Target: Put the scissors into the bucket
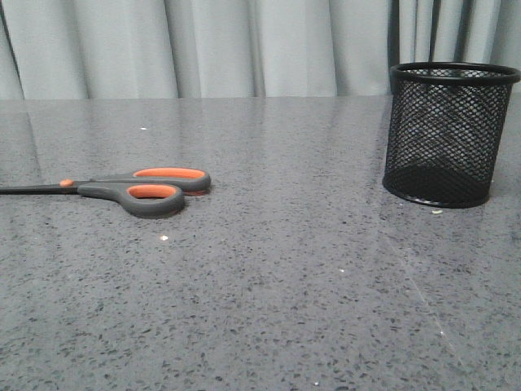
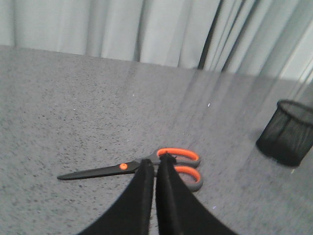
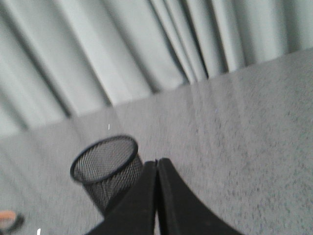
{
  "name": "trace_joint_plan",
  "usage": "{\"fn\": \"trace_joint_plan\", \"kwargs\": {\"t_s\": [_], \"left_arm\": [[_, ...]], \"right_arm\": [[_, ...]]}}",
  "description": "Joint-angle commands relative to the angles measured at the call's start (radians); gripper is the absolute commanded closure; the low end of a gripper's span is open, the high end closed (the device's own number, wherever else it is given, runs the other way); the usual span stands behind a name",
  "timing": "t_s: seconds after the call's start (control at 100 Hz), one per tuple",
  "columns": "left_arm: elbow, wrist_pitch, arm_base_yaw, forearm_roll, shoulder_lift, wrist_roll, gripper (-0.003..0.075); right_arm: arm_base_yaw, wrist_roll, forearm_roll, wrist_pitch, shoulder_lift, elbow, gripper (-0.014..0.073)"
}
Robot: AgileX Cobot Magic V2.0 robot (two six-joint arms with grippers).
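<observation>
Front view: bare speckled grey table (image 1: 269, 309) nearest the camera, no arm in this shot. Further back on the left, the scissors (image 1: 134, 189) lie flat, handles toward the middle of the table, blades running off the left edge, orange pivot dot visible. On the right, well apart from them and slightly further back, the bucket (image 1: 449, 134) stands upright (black mesh, solid rim), nothing seen inside. Pale curtain (image 1: 203, 45) closes off the far side. Left wrist view: left gripper (image 2: 155, 169) clenched, fingers pressed together with only a thin seam between them, grasping nothing; its tips overlap the scissors (image 2: 146, 169) handle loops in the picture, contact cannot be told. Bucket (image 2: 288, 132) sits off beyond, near the curtain. Right wrist view: right gripper (image 3: 157, 166) also clenched and empty, tips just in front of the bucket (image 3: 105, 164), whose open mouth shows; an orange bit of handle peeks in at the picture's corner.
</observation>
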Motion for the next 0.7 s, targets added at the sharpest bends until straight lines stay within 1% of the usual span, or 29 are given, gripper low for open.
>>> {"fn": "trace_joint_plan", "kwargs": {"t_s": [0.0,0.04,0.05,0.12,0.18,0.22,0.25,0.27,0.31,0.38,0.46,0.51,0.58,0.69], "left_arm": [[-0.126,0.036,0.001,0.032,0.132,0.189,0.0669],[-0.160,0.074,0.001,0.032,0.175,0.284,0.0617],[-0.167,0.074,0.001,0.032,0.183,0.299,0.0617],[-0.226,0.131,0.001,0.032,0.264,0.426,0.0517],[-0.267,0.153,-0.005,0.035,0.330,0.499,0.0434],[-0.284,0.143,-0.017,0.046,0.363,0.532,0.0398],[-0.301,0.141,-0.032,0.057,0.395,0.553,0.0385],[-0.308,0.141,-0.041,0.069,0.407,0.571,0.0379],[-0.334,0.146,-0.064,0.114,0.451,0.596,0.0379],[-0.374,0.169,-0.104,0.186,0.507,0.596,0.0380],[-0.440,0.242,-0.165,0.287,0.585,0.596,0.0381],[-0.479,0.280,-0.206,0.357,0.629,0.596,0.0383],[-0.534,0.313,-0.248,0.434,0.691,0.596,0.0383],[-0.625,0.362,-0.299,0.518,0.792,0.596,0.0383]], "right_arm": [[0.019,-0.059,-0.011,0.040,0.069,-0.086,0.0639],[0.028,-0.061,-0.011,0.069,0.087,-0.105,0.0639],[0.028,-0.061,-0.011,0.073,0.090,-0.108,0.0639],[0.043,-0.066,-0.011,0.105,0.108,-0.129,0.0638],[0.052,-0.071,-0.011,0.116,0.112,-0.141,0.0636],[0.060,-0.077,-0.011,0.117,0.112,-0.143,0.0627],[0.063,-0.085,-0.009,0.118,0.112,-0.145,0.0603],[0.066,-0.090,-0.009,0.118,0.112,-0.145,0.0589],[0.070,-0.098,-0.009,0.118,0.112,-0.145,0.0536],[0.072,-0.104,-0.009,0.121,0.112,-0.145,0.0415],[0.072,-0.104,-0.009,0.121,0.112,-0.145,0.0270],[0.072,-0.104,-0.009,0.121,0.112,-0.145,0.0211],[0.072,-0.104,-0.009,0.121,0.112,-0.145,0.0175],[0.074,-0.104,-0.009,0.112,0.112,-0.145,0.0177]]}}
